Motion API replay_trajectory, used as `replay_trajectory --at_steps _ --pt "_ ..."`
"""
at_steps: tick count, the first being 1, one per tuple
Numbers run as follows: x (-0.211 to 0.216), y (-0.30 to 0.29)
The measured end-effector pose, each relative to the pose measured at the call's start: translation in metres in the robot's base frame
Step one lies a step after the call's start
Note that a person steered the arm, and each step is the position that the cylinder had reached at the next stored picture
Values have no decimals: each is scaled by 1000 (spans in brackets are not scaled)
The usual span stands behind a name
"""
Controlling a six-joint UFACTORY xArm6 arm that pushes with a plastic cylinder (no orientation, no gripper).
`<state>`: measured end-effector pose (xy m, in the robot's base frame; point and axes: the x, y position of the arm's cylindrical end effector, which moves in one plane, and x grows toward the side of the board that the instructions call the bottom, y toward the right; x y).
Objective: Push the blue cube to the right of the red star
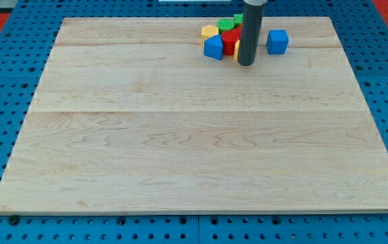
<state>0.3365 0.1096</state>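
The tabletop point(194, 135) is a pale wooden board on a blue perforated base point(4, 27). Near the view's top, a cluster sits: a yellow block point(209, 31), a blue block point(213, 47) below it, a green block point(226, 25) and the red star point(230, 41). My tip point(245, 63) rests just right of the red star, partly hiding it. The blue cube point(277, 41) stands apart, right of the rod. No gripper is fitted; nothing is held.
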Motion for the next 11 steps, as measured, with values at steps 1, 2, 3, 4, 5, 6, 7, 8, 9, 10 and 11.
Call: replay_trajectory --at_steps 1,2,3,4,5,6,7,8,9,10,11 --pt "2 87" --pt "-36 128" --pt "-70 132" --pt "-72 107" --pt "-66 98" --pt "-63 95" --pt "-63 72" --pt "-63 52" --pt "-63 39" --pt "-70 49" --pt "-112 85"
